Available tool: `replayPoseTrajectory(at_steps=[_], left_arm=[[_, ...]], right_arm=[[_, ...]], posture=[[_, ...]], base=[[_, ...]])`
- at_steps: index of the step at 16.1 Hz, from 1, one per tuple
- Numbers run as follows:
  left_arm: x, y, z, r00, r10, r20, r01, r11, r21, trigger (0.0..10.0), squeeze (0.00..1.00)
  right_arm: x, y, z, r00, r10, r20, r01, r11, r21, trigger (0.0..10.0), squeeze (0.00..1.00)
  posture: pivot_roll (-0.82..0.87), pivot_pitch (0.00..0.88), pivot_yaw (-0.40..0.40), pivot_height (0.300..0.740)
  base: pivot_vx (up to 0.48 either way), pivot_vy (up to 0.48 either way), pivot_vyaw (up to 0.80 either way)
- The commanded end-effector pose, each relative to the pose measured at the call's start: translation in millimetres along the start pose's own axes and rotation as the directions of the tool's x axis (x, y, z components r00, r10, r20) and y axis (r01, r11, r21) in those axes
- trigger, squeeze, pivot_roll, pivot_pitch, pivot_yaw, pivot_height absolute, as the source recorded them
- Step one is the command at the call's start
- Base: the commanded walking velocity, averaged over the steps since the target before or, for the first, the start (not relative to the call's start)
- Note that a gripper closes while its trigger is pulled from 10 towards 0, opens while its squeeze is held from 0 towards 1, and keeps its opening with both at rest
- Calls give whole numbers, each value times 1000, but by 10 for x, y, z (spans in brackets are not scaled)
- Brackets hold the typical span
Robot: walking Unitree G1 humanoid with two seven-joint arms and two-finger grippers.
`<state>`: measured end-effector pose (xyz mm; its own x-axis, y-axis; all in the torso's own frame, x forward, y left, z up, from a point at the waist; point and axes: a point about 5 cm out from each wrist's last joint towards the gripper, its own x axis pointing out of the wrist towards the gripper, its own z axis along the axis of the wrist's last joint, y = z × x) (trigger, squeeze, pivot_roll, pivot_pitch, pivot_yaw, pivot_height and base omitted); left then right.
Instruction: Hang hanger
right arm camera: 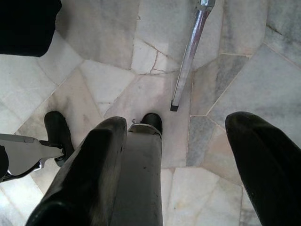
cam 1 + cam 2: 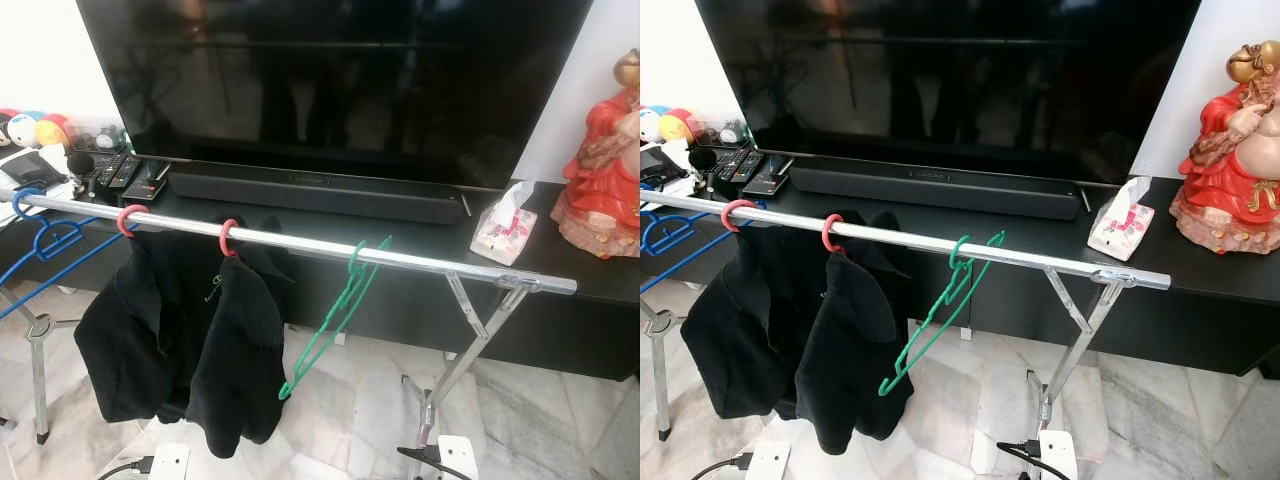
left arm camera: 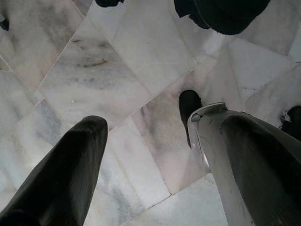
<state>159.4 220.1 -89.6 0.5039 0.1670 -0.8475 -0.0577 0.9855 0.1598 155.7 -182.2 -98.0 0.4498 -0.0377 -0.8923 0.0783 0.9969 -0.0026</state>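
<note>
We see one television (image 2: 330, 80) behind one silver rail (image 2: 300, 243). Two black garments (image 2: 190, 330) hang on two red hooks (image 2: 229, 238), beside one blue hanger (image 2: 45, 245). One green hanger (image 2: 335, 315) hangs tilted on the rail, well above our left gripper (image 3: 150, 141) and right gripper (image 1: 188, 141), both spread apart, holding nothing, over the marble floor (image 3: 94, 70).

A thin green wire hanger (image 2: 335, 322) hangs empty by its hook from the silver rail (image 2: 300, 245), right of the rail's middle and short of its right end. It tilts, its triangular body slanting down and to the left, with its lowest corner just beside the black garment (image 2: 235, 350).
</note>
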Motion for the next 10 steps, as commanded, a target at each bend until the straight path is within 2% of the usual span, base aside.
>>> replayPoseTrajectory(at_steps=[1, 7, 10], left_arm=[[-2, -1, -18, 1000, -2, -4, 2, 1000, -12, 10000, 0], [0, -13, -8, 1000, -4, -2, 4, 1000, -11, 10000, 0], [2, -42, 1, 1000, -18, -3, 18, 1000, 0, 10000, 0]], right_arm=[[0, 2, 10, 1000, 1, 7, -1, 1000, 8, 10000, 0], [0, 3, 13, 1000, 3, 11, -3, 1000, 10, 10000, 0], [-1, 20, 39, 999, 16, 48, -18, 999, 42, 10000, 0]], posture=[[-122, 0, -6, 727], [-122, 0, -6, 727], [-118, 0, -3, 727]], base=[[0, 0, 0], [0, 0, 0], [0, 0, 0]])
